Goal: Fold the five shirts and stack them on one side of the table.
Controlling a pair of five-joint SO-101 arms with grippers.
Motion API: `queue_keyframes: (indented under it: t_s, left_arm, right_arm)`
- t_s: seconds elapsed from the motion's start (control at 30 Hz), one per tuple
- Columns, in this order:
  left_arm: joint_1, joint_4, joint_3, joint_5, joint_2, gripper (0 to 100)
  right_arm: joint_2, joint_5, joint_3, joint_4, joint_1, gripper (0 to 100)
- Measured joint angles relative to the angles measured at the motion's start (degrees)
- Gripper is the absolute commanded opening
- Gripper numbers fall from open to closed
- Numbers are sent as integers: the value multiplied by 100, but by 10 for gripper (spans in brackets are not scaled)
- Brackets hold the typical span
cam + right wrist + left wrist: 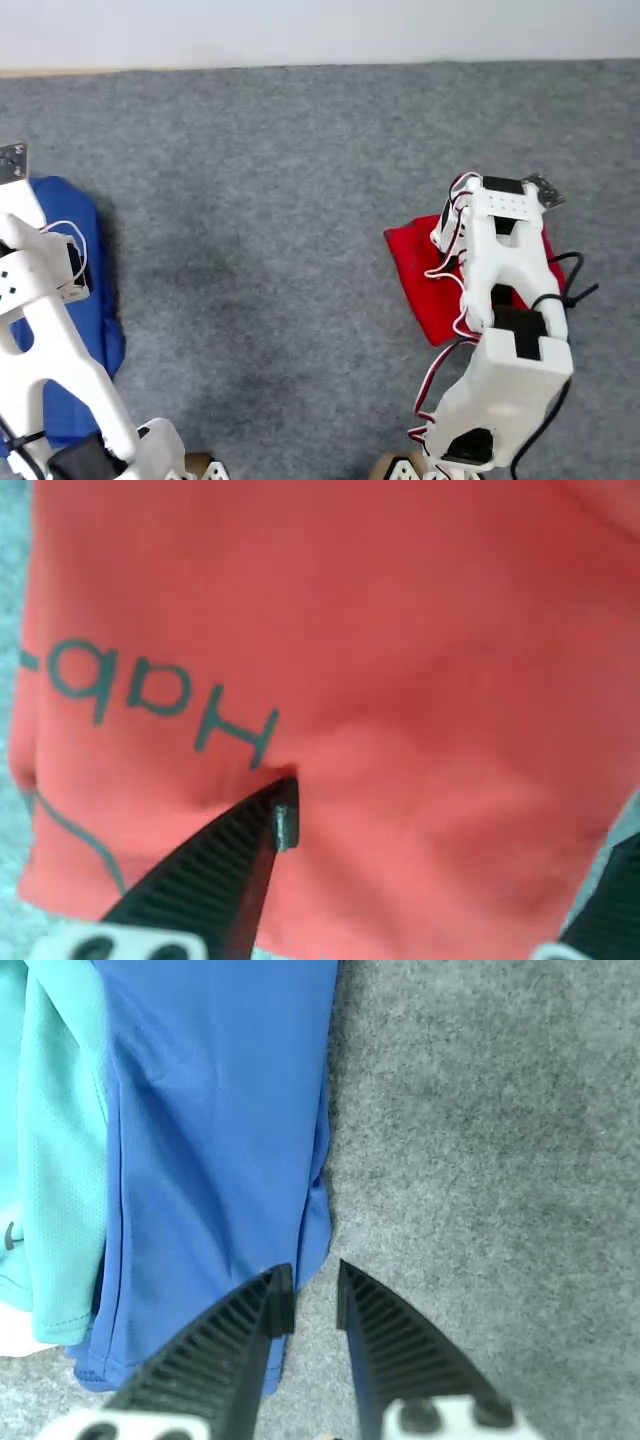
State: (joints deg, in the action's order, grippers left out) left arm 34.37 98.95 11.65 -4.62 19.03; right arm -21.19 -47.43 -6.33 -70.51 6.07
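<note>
Red shirt (420, 285) lies on the counter (300, 200) beneath wide-spread right jaws; narrowly parted left jaws hover above the blue shirt (200, 1110). Cloth probably light, limp: pinch a folded edge.

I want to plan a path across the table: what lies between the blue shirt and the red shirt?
Nothing: in the high view the stretch from the blue shirt to the red shirt is bare grey table covering.

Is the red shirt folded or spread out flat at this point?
Folded. The red shirt lies as a small compact rectangle with straight edges, partly under the right arm.
</note>
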Motion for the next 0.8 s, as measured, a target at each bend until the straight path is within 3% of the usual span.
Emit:
queue_keyframes:
  t_s: [0.3, 0.6, 0.8]
  left_arm:
    - [0, 0, 0, 0, 0, 90]
    - [0, 0, 0, 0, 0, 90]
    - [0, 0, 0, 0, 0, 90]
  right_arm:
    - [-413, -9, 149, 299, 211, 439]
    - [-492, 141, 229, 290, 220, 138]
    - [-475, 404, 220, 264, 431, 6]
